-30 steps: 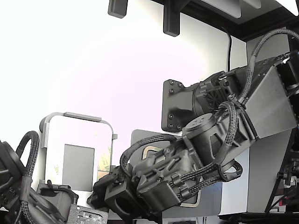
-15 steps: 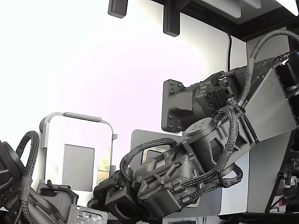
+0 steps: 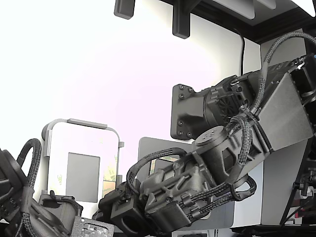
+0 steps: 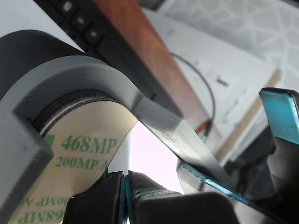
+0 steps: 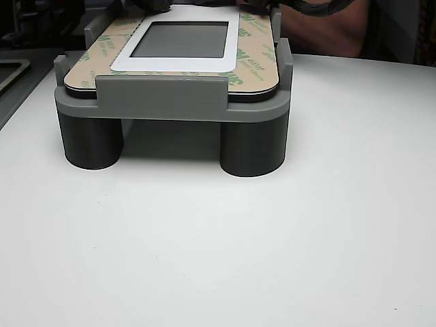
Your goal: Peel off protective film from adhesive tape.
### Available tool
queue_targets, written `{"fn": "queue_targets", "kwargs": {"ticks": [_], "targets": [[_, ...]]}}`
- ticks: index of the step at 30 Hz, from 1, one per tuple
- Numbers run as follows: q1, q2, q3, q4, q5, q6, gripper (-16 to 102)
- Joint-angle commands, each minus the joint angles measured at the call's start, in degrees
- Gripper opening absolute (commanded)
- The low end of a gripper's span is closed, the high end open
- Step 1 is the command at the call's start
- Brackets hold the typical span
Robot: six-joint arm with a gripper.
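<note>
On the grey fixture (image 4: pixel 74 79), gripper (image 4: pixel 125 196) seemingly pinches protective film (image 4: pixel 79 158).

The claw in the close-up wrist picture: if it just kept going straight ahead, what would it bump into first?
Probably the cream protective film printed 468MP, curling right ahead of the claw, with the grey holder arching over it. Depth is hard to judge here.

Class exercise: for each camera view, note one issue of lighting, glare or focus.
Exterior view: the background is blown out to white. Wrist view: the pale cream film with green letters reads sharply, while the dark keyboard behind it is blurred. Other view: even light, with a soft shadow under the grey four-legged fixture.
</note>
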Motion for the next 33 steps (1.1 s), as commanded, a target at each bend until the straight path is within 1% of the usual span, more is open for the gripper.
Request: {"fn": "queue_targets", "kwargs": {"ticks": [1,33], "targets": [[-0.18,0.79,-2.11,-0.26,-0.18,0.09,-9],[0.44,0.26,-3.52,1.05,0.35,0.18,-9]]}}
